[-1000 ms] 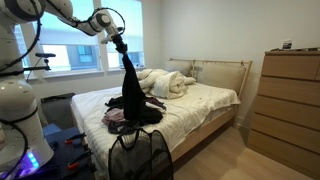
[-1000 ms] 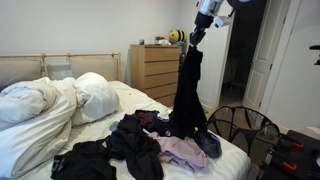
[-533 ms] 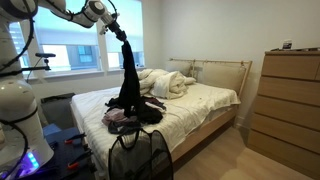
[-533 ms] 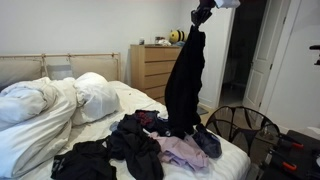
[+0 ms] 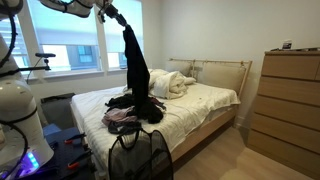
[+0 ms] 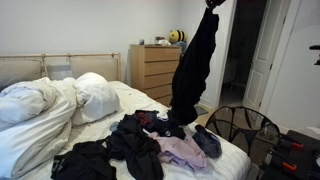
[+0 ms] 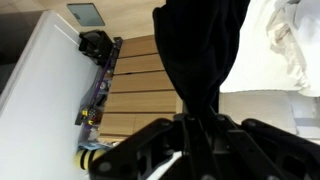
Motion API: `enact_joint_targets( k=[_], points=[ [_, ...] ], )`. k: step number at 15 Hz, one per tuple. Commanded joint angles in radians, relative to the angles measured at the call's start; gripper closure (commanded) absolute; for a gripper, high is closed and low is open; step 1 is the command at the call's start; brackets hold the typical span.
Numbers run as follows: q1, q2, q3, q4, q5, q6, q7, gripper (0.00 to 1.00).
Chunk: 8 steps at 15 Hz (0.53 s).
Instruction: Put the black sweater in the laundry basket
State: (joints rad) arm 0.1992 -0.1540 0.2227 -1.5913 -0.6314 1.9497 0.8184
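I've got the arm (image 5: 68,6) stretched high above the bed (image 5: 205,105), claw (image 5: 113,14) clamped on black sweater (image 5: 135,70), which hangs to the bed's clothes pile (image 5: 125,118); laundry basket (image 5: 140,155) beside the bed.

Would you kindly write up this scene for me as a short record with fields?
claw: shut on the top of the black sweater, high above the bed
black sweater: hangs full length; lower end at the clothes pile, contact unclear
laundry basket: upright on the floor at the bed's foot; sweater not in it
task: placing not yet done
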Motion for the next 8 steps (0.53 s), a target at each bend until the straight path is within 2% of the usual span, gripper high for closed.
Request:
enact_joint_targets(
  k=[1, 8],
  points=[
    [-0.049, -0.076, 0.016, 0.002, -0.042, -0.064, 0.075, 0.98],
    [-0.109, -0.2, 0.046, -0.01, -0.079, -0.146, 0.209, 0.98]
  ],
)
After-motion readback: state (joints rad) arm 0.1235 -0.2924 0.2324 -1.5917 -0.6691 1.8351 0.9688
